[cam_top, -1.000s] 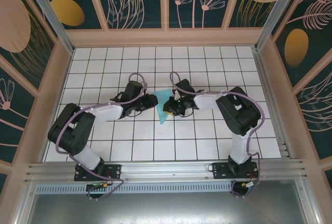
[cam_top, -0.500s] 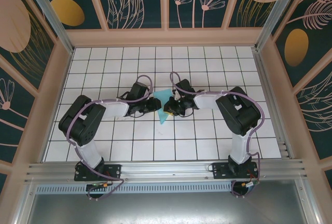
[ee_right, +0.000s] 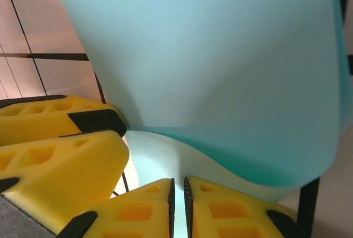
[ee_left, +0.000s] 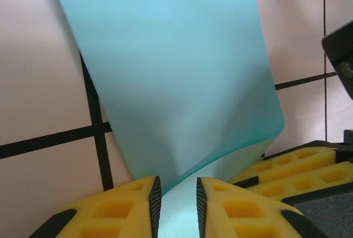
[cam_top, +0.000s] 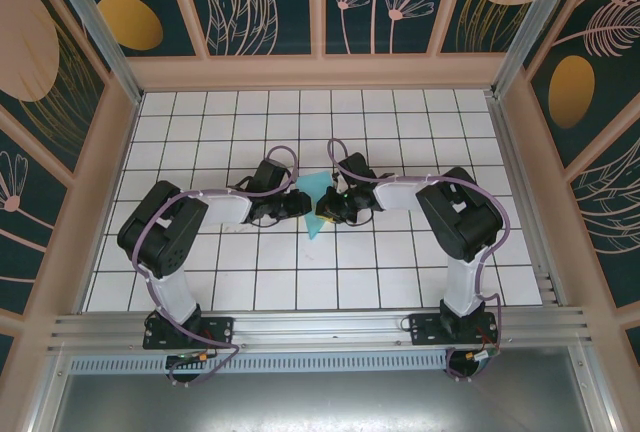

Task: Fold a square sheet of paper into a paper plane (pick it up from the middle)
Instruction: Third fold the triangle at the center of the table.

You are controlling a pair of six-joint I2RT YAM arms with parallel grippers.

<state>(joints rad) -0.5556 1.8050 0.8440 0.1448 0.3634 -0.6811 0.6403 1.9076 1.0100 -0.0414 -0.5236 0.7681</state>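
Your right gripper (ee_right: 177,205) was slightly open at the thin light-blue sheet of paper (ee_right: 220,72), which sat at the centre of the top view over the white gridded table (cam_top: 400,252). Your left gripper (ee_left: 176,205) straddled its curled edge (pads close, a slit between them). Whether it pinched, I cannot tell.

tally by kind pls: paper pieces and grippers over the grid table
light-blue paper: 1 (a single curled piece)
grippers: 2 (left gripper, right gripper, both at the paper)
Total: 3
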